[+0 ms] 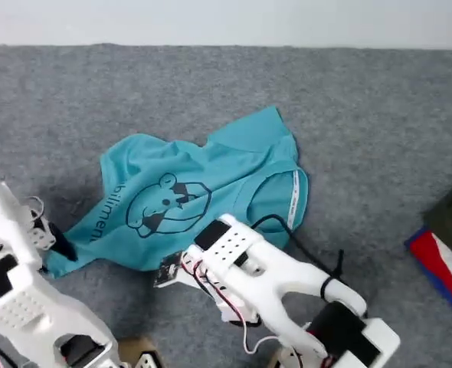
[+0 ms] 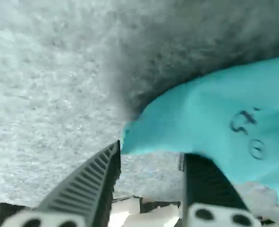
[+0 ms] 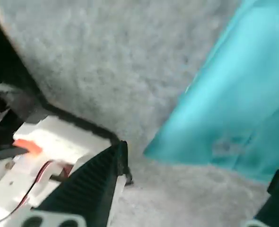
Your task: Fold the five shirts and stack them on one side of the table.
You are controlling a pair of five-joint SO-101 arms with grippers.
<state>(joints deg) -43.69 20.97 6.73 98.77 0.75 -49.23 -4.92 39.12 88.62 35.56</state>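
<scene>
A teal shirt (image 1: 203, 195) with a dark bear print lies crumpled on the grey carpeted table (image 1: 364, 130). My left gripper (image 1: 60, 247) sits at the shirt's near-left corner. In the left wrist view that gripper (image 2: 150, 153) is open, and the teal corner (image 2: 201, 127) reaches in between its dark fingers (image 2: 94, 182) without being pinched. My right gripper (image 1: 172, 272) is at the shirt's near hem. In the right wrist view it (image 3: 201, 161) stands wide open over the carpet, the teal hem (image 3: 224, 104) just ahead of it.
Another folded garment (image 1: 444, 249), dark green with red, white and blue stripes, lies at the table's right edge. A pale wall runs along the far side. Open carpet stretches behind and to the right of the teal shirt.
</scene>
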